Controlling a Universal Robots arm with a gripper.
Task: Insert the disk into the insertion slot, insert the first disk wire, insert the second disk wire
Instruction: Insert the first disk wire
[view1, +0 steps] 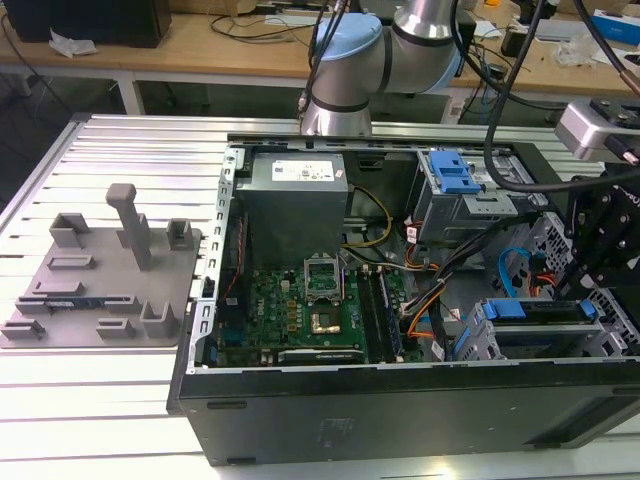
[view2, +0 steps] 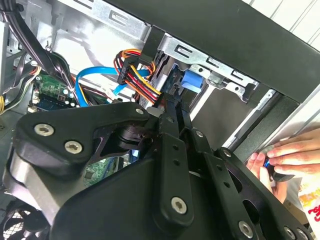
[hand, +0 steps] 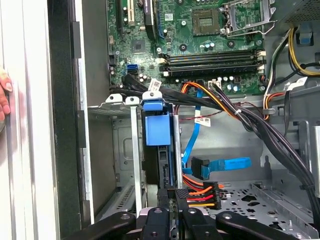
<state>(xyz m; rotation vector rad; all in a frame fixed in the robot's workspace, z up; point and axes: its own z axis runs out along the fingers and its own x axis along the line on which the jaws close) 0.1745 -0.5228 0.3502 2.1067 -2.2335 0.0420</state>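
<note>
Tool (hand: 175, 197) pinching multicoloured power plug (hand: 200, 194) at rear of disk (hand: 159, 125), seated in insertion slot (hand: 134, 150) by case (hand: 65, 125) edge. Best pushed square, no tilt. Second disk wire (hand: 227, 164) lies loose beside.

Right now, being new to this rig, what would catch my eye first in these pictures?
The open computer case in the exterior view, its green motherboard bared, draws the eye first. In the first wrist view the disk, in its bright blue carrier, stands in the insertion slot, with the gripper close by a plug of red, orange and yellow wires. A person's hand is beside the case's outer wall in the second wrist view.
</note>
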